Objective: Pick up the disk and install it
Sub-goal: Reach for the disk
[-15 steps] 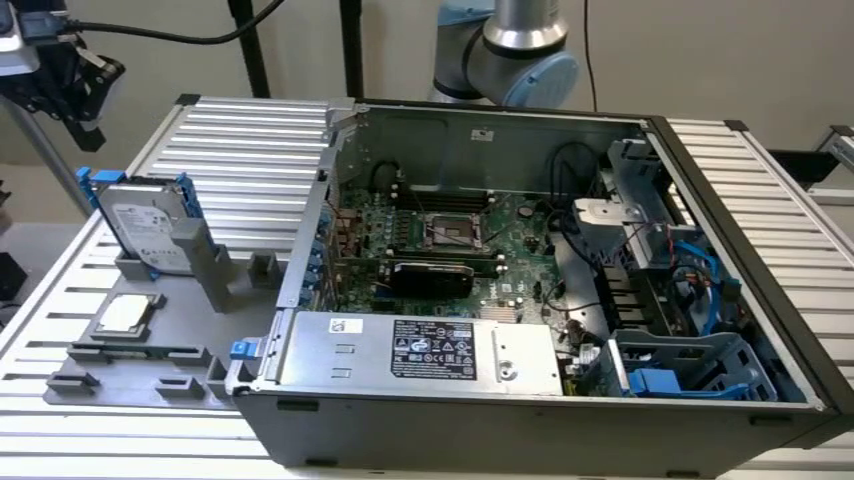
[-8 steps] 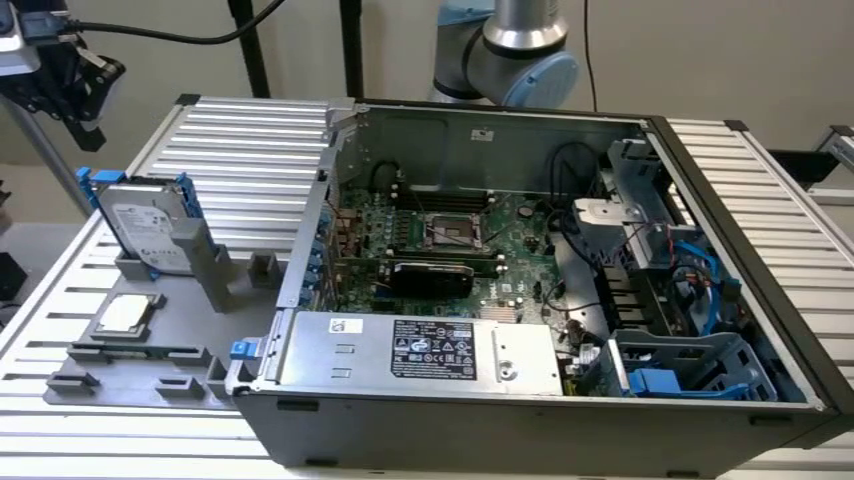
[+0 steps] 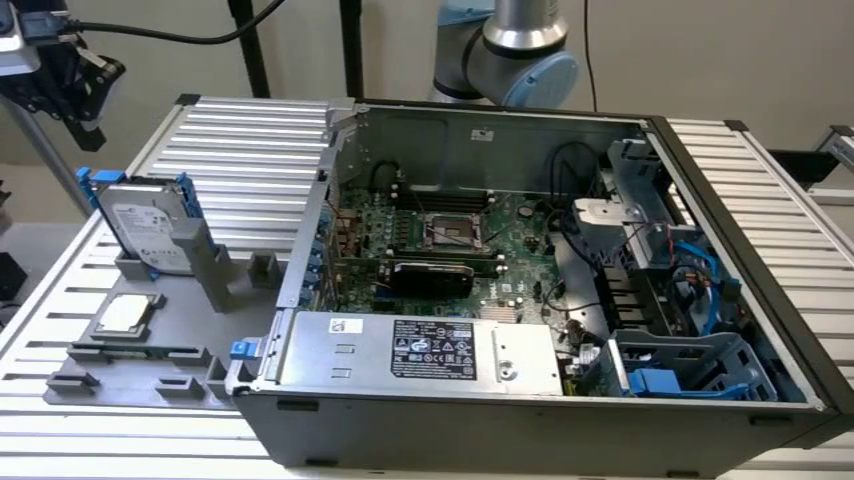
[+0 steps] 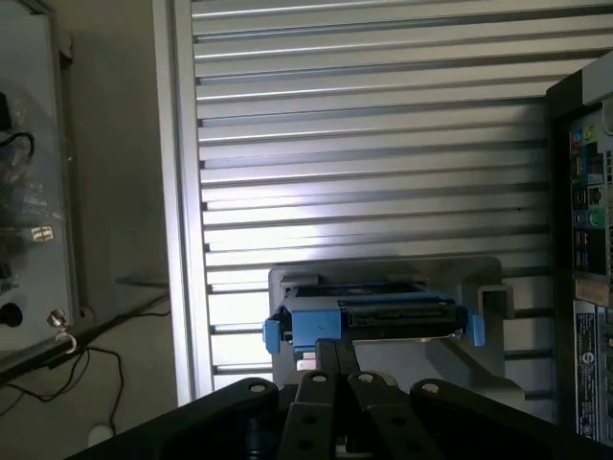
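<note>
The disk (image 3: pixel 140 228) is standing upright in its stand (image 3: pixel 200 265), edge exposed for grasping. The gripper (image 4: pixel 332 347), pressed together, is hovering above.

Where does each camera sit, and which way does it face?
Exterior view: off the arm, raised, looking down into the open computer case; an arm joint shows behind it.
Wrist view: on the wrist, facing the disk in its grey stand, past the gripper.
Both show the disk, stand and slatted table.
</note>
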`<state>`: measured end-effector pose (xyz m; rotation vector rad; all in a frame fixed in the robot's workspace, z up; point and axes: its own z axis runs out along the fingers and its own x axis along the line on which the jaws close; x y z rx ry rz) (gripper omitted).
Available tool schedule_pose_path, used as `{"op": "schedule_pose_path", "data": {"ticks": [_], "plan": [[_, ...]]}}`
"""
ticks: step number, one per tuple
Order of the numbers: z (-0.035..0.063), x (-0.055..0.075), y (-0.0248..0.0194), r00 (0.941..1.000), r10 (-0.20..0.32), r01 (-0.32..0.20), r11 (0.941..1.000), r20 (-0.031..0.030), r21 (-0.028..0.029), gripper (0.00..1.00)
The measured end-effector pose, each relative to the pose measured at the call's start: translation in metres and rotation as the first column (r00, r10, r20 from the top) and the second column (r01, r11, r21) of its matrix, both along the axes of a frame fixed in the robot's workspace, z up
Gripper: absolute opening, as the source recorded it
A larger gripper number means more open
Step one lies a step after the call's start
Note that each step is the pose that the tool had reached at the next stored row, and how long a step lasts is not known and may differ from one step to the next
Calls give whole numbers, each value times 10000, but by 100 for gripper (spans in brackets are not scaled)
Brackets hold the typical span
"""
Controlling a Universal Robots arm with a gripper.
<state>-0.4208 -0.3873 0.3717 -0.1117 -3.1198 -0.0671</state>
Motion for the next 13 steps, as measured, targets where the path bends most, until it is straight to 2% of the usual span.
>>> {"op": "schedule_pose_path", "data": {"ticks": [2, 6, 10, 13], "plan": [[-2, 0, 7, 10000, 97, -97, 10000, 4, -6, 0], [-11, 0, 9, 9957, 928, -928, 9957, 3, -8, 0], [-20, 0, 9, 9863, 1647, -1647, 9863, 3, -7, 0], [-26, 0, 9, 9759, 2182, -2182, 9759, 1, -8, 0]]}}
